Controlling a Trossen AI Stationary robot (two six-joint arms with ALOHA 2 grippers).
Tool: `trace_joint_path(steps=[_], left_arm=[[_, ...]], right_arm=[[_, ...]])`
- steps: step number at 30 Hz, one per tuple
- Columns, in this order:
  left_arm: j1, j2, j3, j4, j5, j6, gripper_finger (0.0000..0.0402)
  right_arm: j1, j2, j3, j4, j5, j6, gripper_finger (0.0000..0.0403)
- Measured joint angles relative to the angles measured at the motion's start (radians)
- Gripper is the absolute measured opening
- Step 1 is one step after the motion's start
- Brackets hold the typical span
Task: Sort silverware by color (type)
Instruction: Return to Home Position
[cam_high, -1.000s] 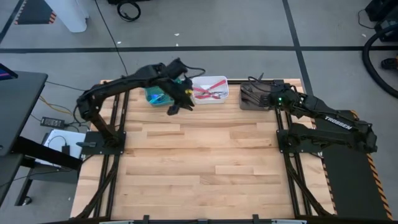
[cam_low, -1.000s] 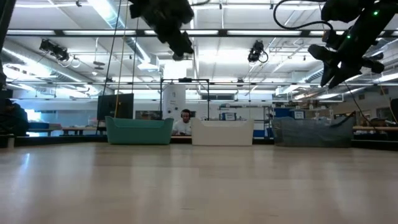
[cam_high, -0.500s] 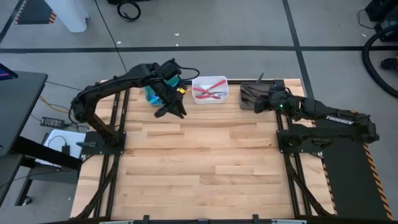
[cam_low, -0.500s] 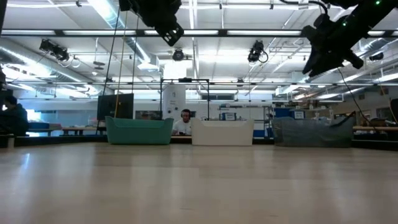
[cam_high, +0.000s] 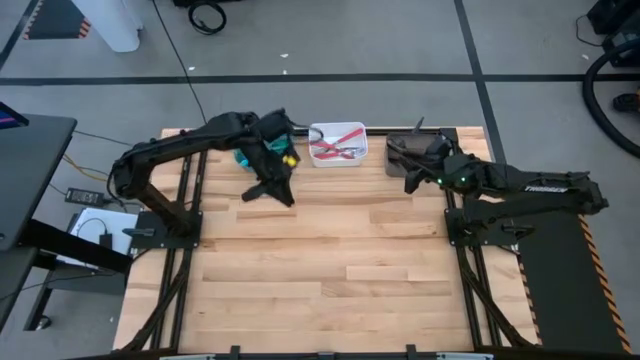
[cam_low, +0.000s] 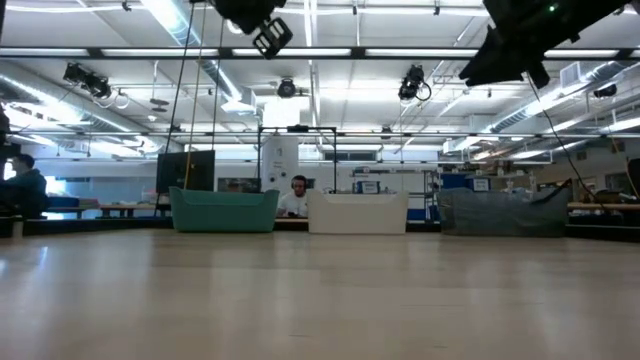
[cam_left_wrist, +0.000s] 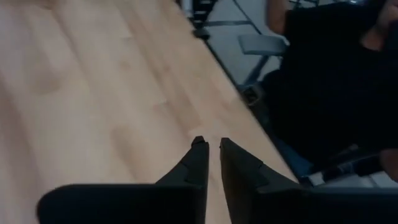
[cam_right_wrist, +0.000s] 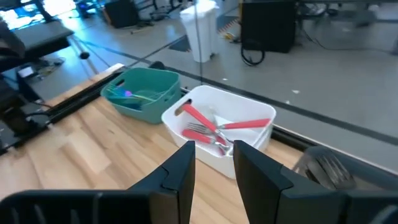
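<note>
Bright ceiling lights (cam_low: 185, 25) flood the room evenly, glaring overhead and leaving only faint shadows on the table (cam_high: 320, 250).

Three bins stood in a row along the far edge of the table (cam_high: 330, 250); the left bin (cam_right_wrist: 146, 114) lay partly under the left arm; the middle bin (cam_high: 360, 158) sat just beside it; the right bin (cam_high: 397, 160) sat a little apart, farther right; several forks (cam_high: 335, 148) lay crossed inside the middle bin; more forks (cam_right_wrist: 134, 94) lay in the right bin; the left gripper (cam_high: 268, 192) hung over the boards just before the left bin; the right gripper (cam_high: 408, 183) hung at the right bin's near edge, its arm reaching in from the table's right side.
</note>
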Motion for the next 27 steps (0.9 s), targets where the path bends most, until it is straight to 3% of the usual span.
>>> trace_joint_path(steps=[7,11,19,27], left_arm=[[-0.191,-0.058,-0.001,0.037,-0.013,-0.079,0.0007],[-0.301,-0.101,0.0,0.122,-0.084,-0.179,0.0002],[-0.486,-0.183,-0.001,0.244,-0.509,-0.456,0.0001],[-0.69,-0.258,0.0,0.277,-0.809,-0.589,0.0001]], right_arm=[[0.052,0.008,-0.003,0.036,0.001,-0.026,0.0117],[0.081,0.014,-0.044,0.137,-0.014,-0.046,0.0117],[0.157,0.02,-0.112,0.246,-0.088,-0.042,0.0117],[0.261,0.0,-0.144,0.299,-0.091,-0.059,0.0117]])
